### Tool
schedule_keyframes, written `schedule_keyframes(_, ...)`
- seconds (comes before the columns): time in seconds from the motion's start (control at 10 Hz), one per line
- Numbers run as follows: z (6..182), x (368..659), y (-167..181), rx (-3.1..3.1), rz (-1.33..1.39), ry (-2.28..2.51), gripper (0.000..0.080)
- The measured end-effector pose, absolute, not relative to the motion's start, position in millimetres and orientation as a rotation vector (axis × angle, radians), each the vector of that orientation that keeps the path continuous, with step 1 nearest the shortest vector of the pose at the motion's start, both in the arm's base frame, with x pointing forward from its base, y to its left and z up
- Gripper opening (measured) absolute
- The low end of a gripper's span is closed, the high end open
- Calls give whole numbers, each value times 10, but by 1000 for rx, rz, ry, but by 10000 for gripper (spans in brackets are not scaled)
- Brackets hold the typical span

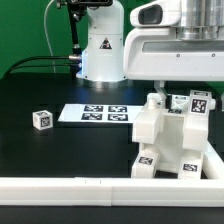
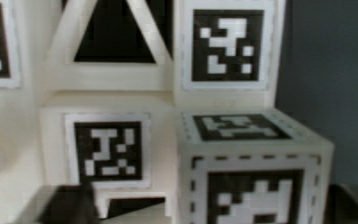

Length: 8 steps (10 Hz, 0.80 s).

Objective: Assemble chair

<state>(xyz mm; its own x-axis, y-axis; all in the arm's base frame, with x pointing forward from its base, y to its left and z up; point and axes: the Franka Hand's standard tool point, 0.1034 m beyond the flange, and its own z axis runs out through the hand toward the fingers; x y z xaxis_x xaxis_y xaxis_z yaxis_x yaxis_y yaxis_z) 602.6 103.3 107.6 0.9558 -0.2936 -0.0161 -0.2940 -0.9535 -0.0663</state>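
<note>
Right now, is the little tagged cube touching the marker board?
Apart. The exterior view shows the small cube standing alone to the exterior view's left of the marker board, with a clear strip of black table between them.

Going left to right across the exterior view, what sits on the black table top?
Small white tagged cube → marker board → partly assembled white chair, under the arm's gripper. The long white rail spans the front and is left out of the order.
</note>
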Motion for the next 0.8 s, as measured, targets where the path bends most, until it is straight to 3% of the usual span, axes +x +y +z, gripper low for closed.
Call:
schedule_keyframes(0.1,1076,6026,1032,-3039,9,458,410)
schedule_keyframes(0.2,1075,6025,1035,-3021,14,559,410)
schedule_keyframes(0.3,1074,6025,1036,-3000,18,662,283)
schedule_keyframes(0.8,1070,6019,1051,-2778,44,1311,283)
